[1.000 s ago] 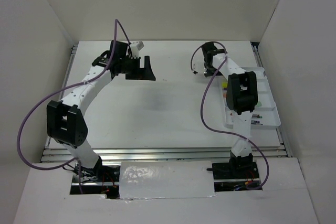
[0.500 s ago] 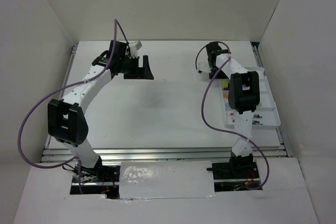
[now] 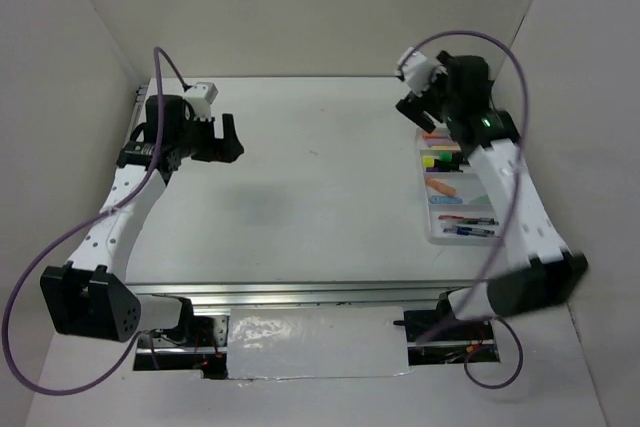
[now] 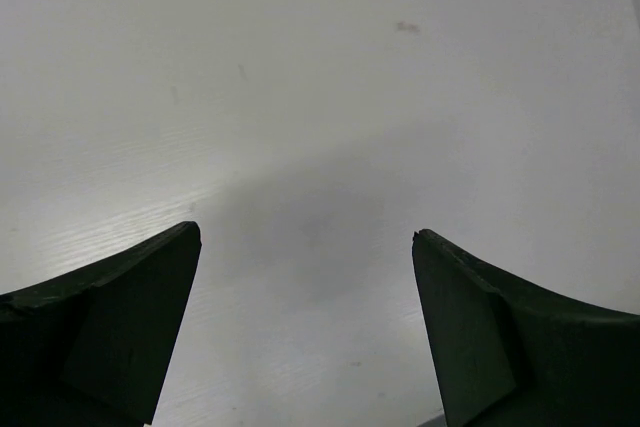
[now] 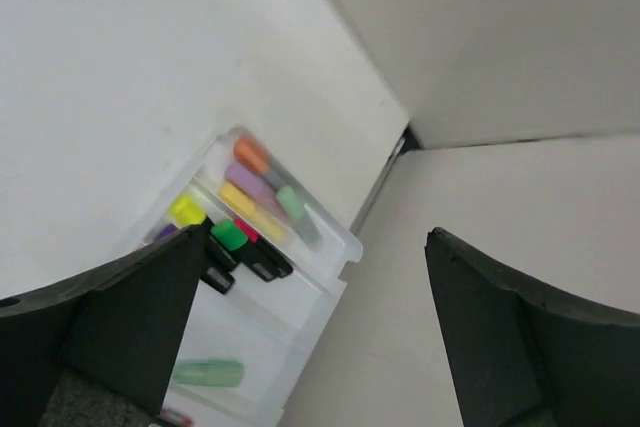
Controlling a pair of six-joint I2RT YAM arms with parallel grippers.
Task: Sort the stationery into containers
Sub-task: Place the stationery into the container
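The white divided tray lies at the table's right side with the stationery in its compartments. Pastel markers fill the far compartment. Beside them lie black highlighters with a yellow cap and a green cap. An orange marker, red pens and dark pens lie in the nearer compartments. My right gripper hangs open over the tray's far end, holding nothing. At the far left my left gripper stands open over bare table, also shown in the left wrist view.
White walls enclose the table on three sides; the right wall rises just beyond the tray. A green marker lies beside an orange one in one compartment. A metal rail runs along the near edge.
The right gripper opened, and its arm swung out to the right, uncovering the tray. The left gripper moved left, away from the table's middle.
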